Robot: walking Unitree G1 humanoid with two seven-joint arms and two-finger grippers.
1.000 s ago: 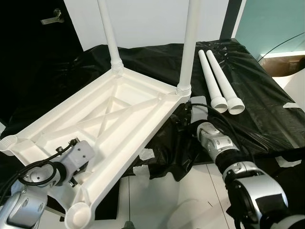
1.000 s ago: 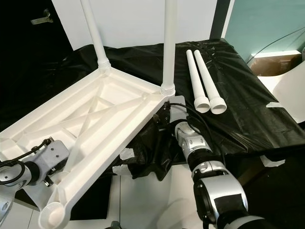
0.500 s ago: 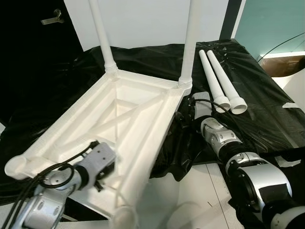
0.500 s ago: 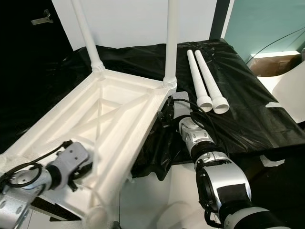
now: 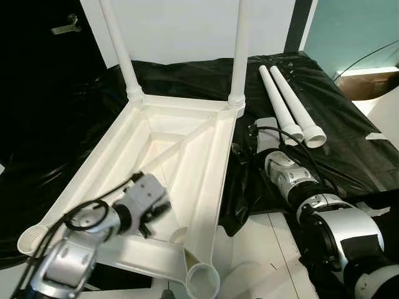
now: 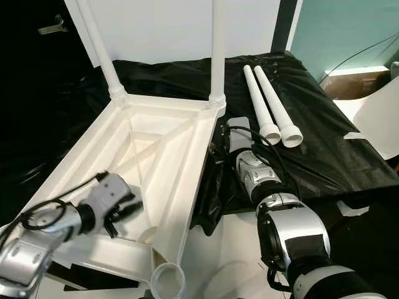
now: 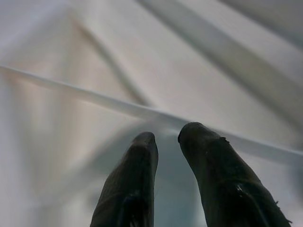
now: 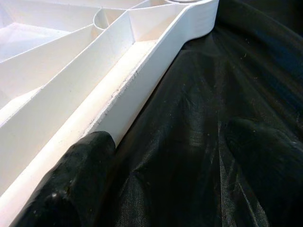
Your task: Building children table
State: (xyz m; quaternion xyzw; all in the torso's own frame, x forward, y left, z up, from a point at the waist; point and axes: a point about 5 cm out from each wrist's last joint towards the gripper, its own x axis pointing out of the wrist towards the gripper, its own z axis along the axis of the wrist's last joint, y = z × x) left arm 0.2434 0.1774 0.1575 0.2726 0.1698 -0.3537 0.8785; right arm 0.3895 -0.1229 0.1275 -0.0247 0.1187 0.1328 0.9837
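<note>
White tabletop (image 5: 181, 162) lies upside down across the black-covered bench (image 5: 349, 131), two legs (image 5: 239, 50) fitted at its far corners, two spare legs (image 5: 290, 106) to the right. Left gripper (image 7: 165, 142), fingers nearly together and empty, sits inside the ribs; right gripper (image 8: 161, 156), spread wide, touches the right rim. We judge it light, rigid, slick plastic; best held by rim or ribs.

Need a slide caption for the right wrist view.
Right tool open beside the upturned white tabletop edge, over black sheeting.

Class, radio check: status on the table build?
Left end effector nearly shut, inside upturned tabletop. Right end effector open beside its rim. Two loose legs waiting on black sheet.
</note>
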